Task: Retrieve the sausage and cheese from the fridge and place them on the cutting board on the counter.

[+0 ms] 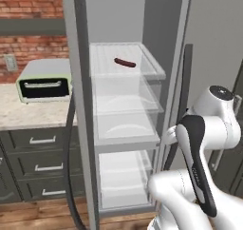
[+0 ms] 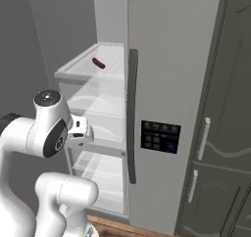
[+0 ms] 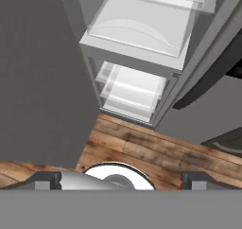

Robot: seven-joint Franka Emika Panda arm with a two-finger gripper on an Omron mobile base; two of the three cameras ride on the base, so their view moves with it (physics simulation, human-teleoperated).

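Wood-plank floor (image 3: pixel 142 150) lies below the gripper (image 3: pixel 121 178), its fingertips spread wide, holding nothing, before the open fridge (image 1: pixel 142 15). One sausage (image 1: pixel 125 62) lies on the top shelf (image 1: pixel 152 65). One toaster oven (image 1: pixel 43 81) sits on the surface (image 1: pixel 19 112) leftward.

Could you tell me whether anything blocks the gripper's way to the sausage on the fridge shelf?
Nothing visible does. The fridge stands open, and the sausage lies alone on its top shelf. The gripper points down at the floor, fingers wide apart.

fridge (image 3: pixel 142 48) open — translucent shelves | wooden floor (image 3: pixel 142 150) below | gripper (image 3: pixel 121 180) fingertips wide apart
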